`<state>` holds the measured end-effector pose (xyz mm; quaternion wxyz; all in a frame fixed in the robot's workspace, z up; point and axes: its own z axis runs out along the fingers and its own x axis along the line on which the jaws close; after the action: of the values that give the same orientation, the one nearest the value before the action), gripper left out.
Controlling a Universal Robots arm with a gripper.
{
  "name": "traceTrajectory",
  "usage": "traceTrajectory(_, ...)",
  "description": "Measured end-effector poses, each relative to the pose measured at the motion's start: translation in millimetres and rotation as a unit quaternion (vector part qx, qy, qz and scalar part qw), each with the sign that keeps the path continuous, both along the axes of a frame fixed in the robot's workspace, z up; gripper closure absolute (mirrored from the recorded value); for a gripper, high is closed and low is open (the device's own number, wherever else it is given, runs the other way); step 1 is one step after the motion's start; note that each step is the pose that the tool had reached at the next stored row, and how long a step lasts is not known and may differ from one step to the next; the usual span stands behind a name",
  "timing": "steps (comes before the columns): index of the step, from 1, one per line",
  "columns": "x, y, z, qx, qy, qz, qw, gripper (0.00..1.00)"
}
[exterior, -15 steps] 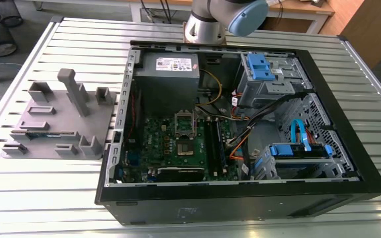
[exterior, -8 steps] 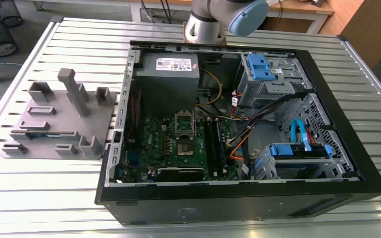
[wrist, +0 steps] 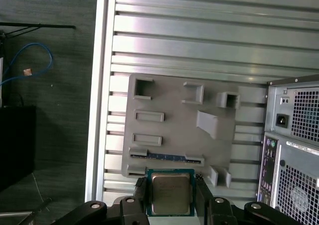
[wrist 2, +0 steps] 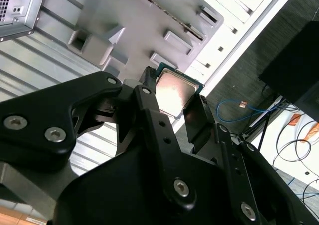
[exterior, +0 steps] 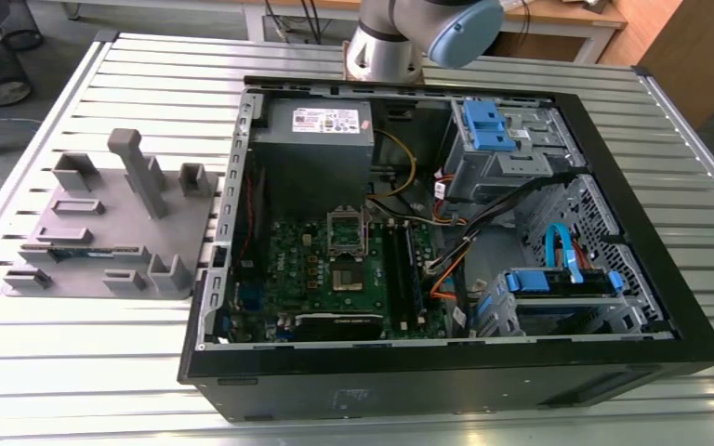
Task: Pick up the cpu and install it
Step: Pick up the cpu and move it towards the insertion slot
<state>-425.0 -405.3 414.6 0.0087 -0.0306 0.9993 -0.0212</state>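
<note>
The cpu (wrist: pixel 170 195), a small square chip with a dull silvery top and a green rim, sits between the black fingers of my gripper (wrist: pixel 170 183), which is shut on it. In both wrist views it hangs above the edge of the grey block tray (wrist: pixel 174 120). The second wrist view shows the cpu (wrist 2: pixel 175 89) clamped by its two sides in the gripper (wrist 2: pixel 174 93). In the exterior view the open computer case (exterior: pixel 456 362) lies on the table, and the metal-framed socket (exterior: pixel 347 234) of its green board is uncovered.
A long green memory stick (wrist: pixel 167 156) lies in a slot of the tray (exterior: pixel 97 237). The case holds a power supply (exterior: pixel 313 125), blue drive cages (exterior: pixel 494 130) and loose cables (exterior: pixel 450 269). The slatted table's edge (wrist: pixel 102 85) borders dark floor with a blue cable (wrist: pixel 30 60).
</note>
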Motion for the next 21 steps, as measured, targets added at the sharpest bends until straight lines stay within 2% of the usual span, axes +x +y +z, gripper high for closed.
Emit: traceTrajectory(21, 13.7, 0.0, 0.0, 0.0, -0.0001, 0.0, 1.0, 0.53)
